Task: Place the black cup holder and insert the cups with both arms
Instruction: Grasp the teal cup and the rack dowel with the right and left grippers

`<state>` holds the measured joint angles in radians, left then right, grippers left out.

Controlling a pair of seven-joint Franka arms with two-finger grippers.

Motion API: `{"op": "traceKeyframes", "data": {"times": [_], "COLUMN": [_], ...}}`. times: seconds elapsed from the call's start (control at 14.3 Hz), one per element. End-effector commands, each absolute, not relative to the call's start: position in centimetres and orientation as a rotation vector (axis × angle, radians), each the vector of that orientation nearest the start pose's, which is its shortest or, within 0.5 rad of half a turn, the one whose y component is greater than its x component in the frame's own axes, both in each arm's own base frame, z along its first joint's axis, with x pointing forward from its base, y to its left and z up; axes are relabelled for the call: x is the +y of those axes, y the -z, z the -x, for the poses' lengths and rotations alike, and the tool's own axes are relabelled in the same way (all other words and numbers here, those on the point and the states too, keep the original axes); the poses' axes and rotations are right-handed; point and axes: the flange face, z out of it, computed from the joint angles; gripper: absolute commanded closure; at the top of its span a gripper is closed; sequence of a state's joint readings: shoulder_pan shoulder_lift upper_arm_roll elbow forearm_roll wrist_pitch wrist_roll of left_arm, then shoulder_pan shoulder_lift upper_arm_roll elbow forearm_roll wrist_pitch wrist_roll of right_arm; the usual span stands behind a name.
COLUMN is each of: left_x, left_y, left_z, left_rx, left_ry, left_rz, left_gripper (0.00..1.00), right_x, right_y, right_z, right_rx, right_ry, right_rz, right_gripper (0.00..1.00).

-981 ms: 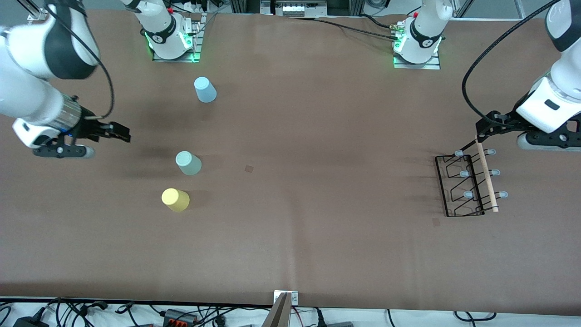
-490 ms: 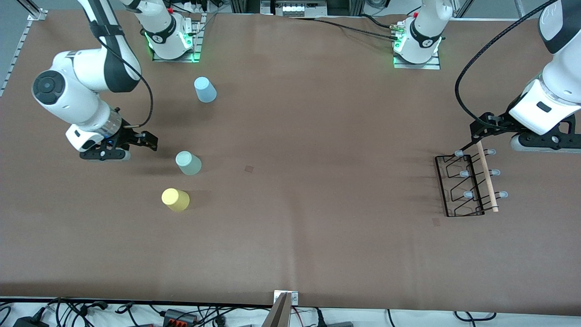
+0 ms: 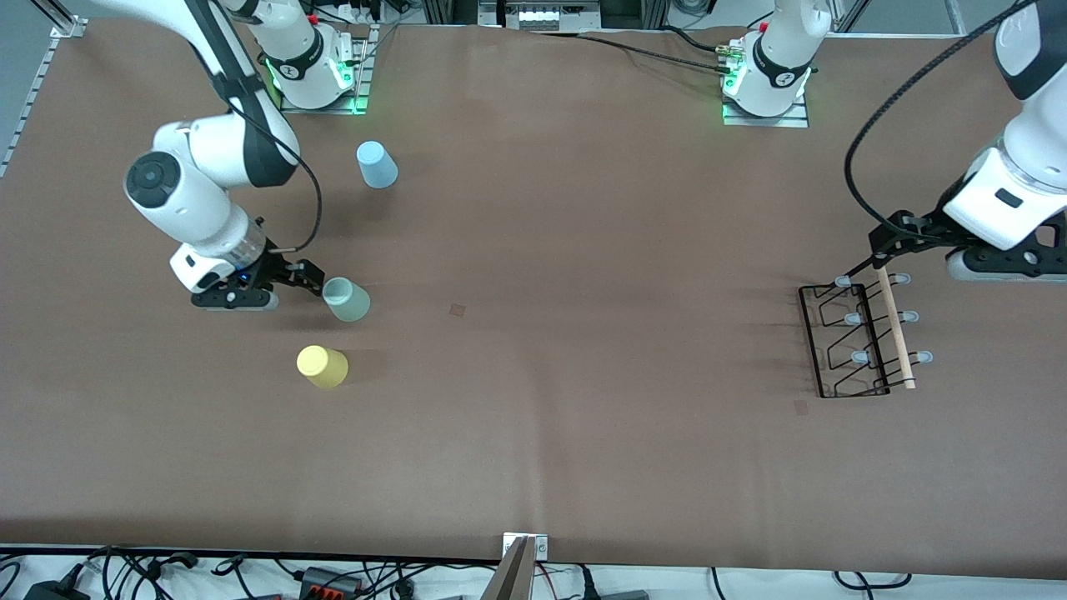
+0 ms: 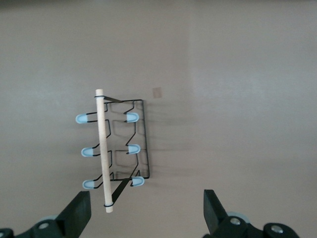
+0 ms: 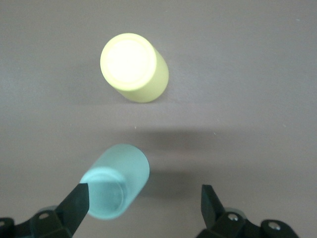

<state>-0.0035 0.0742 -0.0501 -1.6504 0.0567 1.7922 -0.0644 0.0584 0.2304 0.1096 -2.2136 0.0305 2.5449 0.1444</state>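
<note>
Front view, item list. Black cup holder (image 3: 859, 342): lies on the table (image 3: 583, 417) at the left arm's end, wooden rod handle (image 3: 894, 327) uppermost, not yet set in place. Left end effector (image 3: 885, 250): fingers apart, hovering over the rod's end nearest the arm bases, apparently lined up to take the handle; it has shifted only slightly from the earlier frames. Sage green cup (image 3: 346, 299): mouth down, toward the right arm's end. Right end effector (image 3: 310, 278): fingers spread, just beside this cup but still above it, one finger (image 5: 74, 201) overlapping its side in the right wrist view; a second earlier it was well apart from the cup. Yellow cup (image 3: 322, 366): nearer the camera, mouth down. Light blue cup (image 3: 377, 164): farther away, untouched.
</note>
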Motion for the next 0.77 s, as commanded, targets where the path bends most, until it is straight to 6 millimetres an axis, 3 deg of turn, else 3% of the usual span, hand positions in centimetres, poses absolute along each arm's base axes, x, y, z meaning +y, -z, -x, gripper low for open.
{"op": "traceKeyframes", "data": {"times": [0.0,0.07,0.28,0.42,0.49,0.56,0.7], "left_x": [-0.2,-0.1,2.9,3.4,4.3,6.4,6.8], "left_y": [-54.3,-53.6,-52.5,-49.2,-49.3,-48.6,-45.9], "left_z": [-60.7,-60.9,-61.1,-62.3,-63.5,-64.6,-65.6], "left_rx": [-0.041,-0.066,-0.132,-0.130,-0.135,-0.163,-0.135], "left_ry": [0.065,0.042,0.013,-0.060,-0.040,-0.046,-0.097], "left_rz": [3.083,3.086,3.086,3.084,3.081,3.080,3.083], "left_gripper": [0.00,0.00,0.00,0.00,0.00,0.00,0.00], "right_x": [11.2,11.5,13.4,13.5,13.6,13.7,13.7], "right_y": [-28.4,-28.5,-27.8,-26.7,-26.2,-25.7,-24.3], "right_z": [-56.3,-56.4,-55.9,-55.9,-56.1,-56.1,-55.9], "right_rx": [-0.023,-0.030,-0.001,0.009,0.008,0.006,0.010], "right_ry": [0.190,0.195,0.171,0.152,0.149,0.137,0.107], "right_rz": [3.064,3.063,3.061,3.062,3.061,3.062,3.066], "right_gripper": [0.00,0.00,0.00,0.00,0.00,0.00,0.00]}}
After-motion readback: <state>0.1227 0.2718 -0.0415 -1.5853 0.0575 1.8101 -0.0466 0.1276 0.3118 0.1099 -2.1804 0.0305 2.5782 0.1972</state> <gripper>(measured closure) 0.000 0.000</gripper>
